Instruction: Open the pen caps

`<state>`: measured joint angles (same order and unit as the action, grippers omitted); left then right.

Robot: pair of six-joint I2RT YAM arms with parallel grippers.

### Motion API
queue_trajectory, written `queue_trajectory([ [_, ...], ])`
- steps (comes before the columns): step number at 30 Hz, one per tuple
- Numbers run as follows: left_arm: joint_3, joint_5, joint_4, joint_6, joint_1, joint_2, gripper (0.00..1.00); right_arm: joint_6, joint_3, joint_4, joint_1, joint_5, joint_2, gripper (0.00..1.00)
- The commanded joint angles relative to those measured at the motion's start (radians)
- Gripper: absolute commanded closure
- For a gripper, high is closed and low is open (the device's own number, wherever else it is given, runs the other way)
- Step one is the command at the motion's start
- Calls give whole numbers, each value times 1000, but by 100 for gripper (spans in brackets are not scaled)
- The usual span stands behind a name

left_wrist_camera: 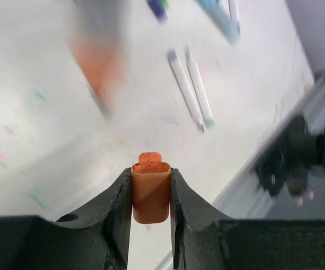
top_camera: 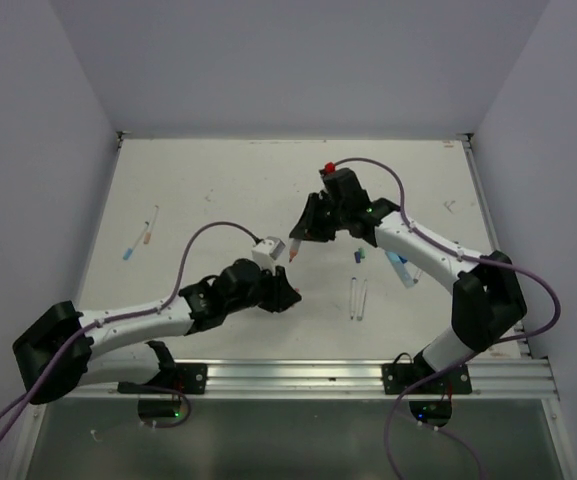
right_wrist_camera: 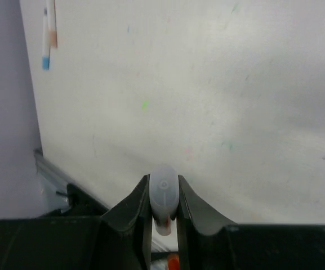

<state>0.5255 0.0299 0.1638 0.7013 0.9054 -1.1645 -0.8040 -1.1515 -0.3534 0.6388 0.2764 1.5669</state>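
My left gripper (left_wrist_camera: 151, 172) is shut on an orange pen cap (left_wrist_camera: 150, 194), its open end facing away from the wrist camera. In the top view that gripper (top_camera: 286, 292) sits low at mid-table. My right gripper (right_wrist_camera: 164, 181) is shut on the white barrel of a pen (right_wrist_camera: 164, 198), seen end-on. From above, the right gripper (top_camera: 304, 233) holds that pen with its bare orange tip (top_camera: 293, 253) pointing down toward the left gripper. Cap and pen are apart. The tip shows blurred in the left wrist view as an orange tip (left_wrist_camera: 97, 62).
Two uncapped white pens (top_camera: 358, 298) lie side by side right of centre. Small dark blue and green caps (top_camera: 358, 256) and a light-blue pen (top_camera: 400, 268) lie under the right arm. Two capped pens (top_camera: 143, 235) lie at far left. The metal rail (top_camera: 368, 378) borders the near edge.
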Motion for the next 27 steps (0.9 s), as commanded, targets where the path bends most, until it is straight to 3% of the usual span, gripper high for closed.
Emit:
queue_trajectory([
  [1, -45, -204, -136, 78, 205, 3, 100, 78, -187, -48, -117, -259, 31, 100],
  [3, -59, -262, -150, 98, 273, 20, 100, 98, -247, -96, -131, -270, 59, 100],
  [8, -81, -314, -211, 96, 276, 115, 100, 153, -261, -131, -148, -217, 61, 100],
  [13, 20, -349, -332, -6, 247, 189, 100, 250, -101, -148, -148, -123, -8, 100],
  [18, 142, -269, -374, -86, 141, 137, 100, 310, 79, -168, -148, -83, -100, 100],
  [23, 208, -139, -313, -128, 9, 27, 100, 319, 209, -147, -148, -51, -153, 100],
  [27, 271, -52, -253, -131, -22, -61, 100, 310, 294, -99, -146, -7, -136, 100],
])
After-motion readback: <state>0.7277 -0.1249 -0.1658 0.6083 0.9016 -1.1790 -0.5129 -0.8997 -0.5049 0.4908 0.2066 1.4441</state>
